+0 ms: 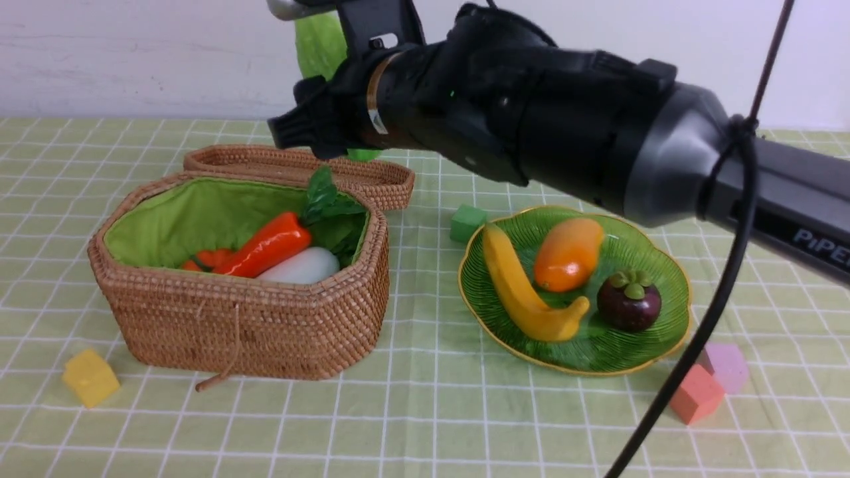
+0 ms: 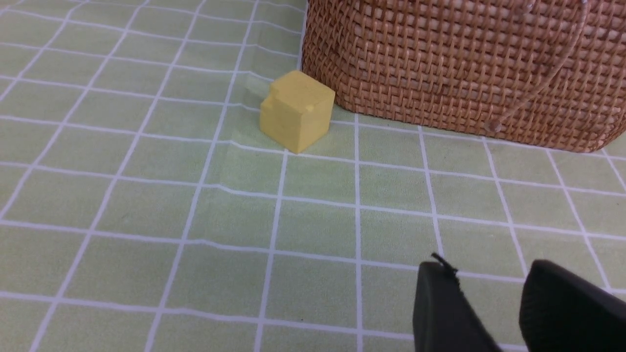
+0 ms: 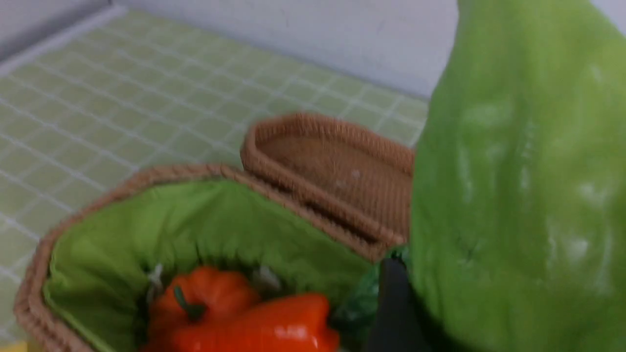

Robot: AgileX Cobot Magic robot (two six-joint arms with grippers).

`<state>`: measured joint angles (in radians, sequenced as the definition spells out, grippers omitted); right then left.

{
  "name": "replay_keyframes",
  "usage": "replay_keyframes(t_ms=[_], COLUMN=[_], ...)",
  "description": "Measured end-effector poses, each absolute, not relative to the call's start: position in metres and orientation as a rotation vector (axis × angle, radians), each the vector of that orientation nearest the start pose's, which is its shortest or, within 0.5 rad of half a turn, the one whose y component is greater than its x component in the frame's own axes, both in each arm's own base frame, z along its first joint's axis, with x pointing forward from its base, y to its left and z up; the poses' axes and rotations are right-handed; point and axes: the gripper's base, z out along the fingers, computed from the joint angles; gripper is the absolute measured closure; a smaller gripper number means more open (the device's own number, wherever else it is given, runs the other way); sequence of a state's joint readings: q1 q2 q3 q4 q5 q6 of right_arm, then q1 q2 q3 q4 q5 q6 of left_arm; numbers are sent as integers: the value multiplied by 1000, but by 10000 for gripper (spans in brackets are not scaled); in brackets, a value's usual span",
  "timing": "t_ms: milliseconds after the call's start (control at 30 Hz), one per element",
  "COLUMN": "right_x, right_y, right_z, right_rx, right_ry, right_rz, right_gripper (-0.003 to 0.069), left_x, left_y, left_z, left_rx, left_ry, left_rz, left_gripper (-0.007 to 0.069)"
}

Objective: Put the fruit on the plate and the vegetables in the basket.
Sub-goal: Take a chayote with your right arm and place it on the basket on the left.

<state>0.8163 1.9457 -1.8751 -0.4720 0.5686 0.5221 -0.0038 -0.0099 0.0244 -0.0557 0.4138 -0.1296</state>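
My right gripper [image 1: 319,113] hangs above the back of the open basket [image 1: 246,325], shut on the light green gourd [image 1: 321,41]. In the right wrist view the gourd [image 3: 518,195] fills the side beside one dark finger [image 3: 391,303]. In the green-lined basket lie a red-orange carrot-like piece [image 1: 265,245], a white radish [image 1: 302,265] and a pumpkin [image 1: 212,257]. On the green plate [image 1: 664,265] rest the banana [image 1: 518,285], the mango [image 1: 568,255] and the mangosteen [image 1: 629,302]. My left gripper [image 2: 489,274] is open and empty, low over the cloth near the basket's wall [image 2: 440,63].
The basket's lid [image 1: 299,162] lies open behind it. Small cubes sit on the checked cloth: yellow [image 1: 89,377] by the basket's front left, green [image 1: 467,222] between basket and plate, coral [image 1: 696,393] and pale purple [image 1: 727,365] right of the plate. A black cable [image 1: 704,318] crosses the plate's right edge.
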Motion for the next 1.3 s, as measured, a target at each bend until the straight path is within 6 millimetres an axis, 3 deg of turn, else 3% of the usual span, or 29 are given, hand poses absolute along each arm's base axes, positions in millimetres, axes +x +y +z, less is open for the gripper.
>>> replay_keyframes(t_ms=[167,300,400,667,833,900,967,1033,1200,1300], right_x=[327,327,335,372,384,385,385,386,387,382], right_y=[337,358,370,395,401,402,402,402,400,393], right_z=[364,358,345,298,273,270,270,272,274,285], right_rx=[-891,-1114,-1156,-1002,-930,-911,-881,-857,-843,-895], right_ry=[2056,1952,1907,1902,1943,1956,1971,1967,1978,2005], right_rz=[538,664,689,719,731,740,758,766,773,758], right_gripper=[203,203,203,203,186,133,34,-8,-1,32], left_x=[51,51,51,51,51,51,51,51,51,51], left_y=[-2,-2,-2,-2,-2,-2,-2,-2,-2,-2], left_z=[168,168,168,168,168,168,168,168,168,168], left_rx=[-154,-154,-154,-154,-154,-154,-154,-154,-154,-154], left_ry=[1908,1908,1908,1908,1908,1908,1908,1908,1908,1908], left_rz=[-146,-146,-146,-146,-146,-146,-146,-146,-146,-146], left_gripper=[386,386,386,386,386,386,386,386,386,386])
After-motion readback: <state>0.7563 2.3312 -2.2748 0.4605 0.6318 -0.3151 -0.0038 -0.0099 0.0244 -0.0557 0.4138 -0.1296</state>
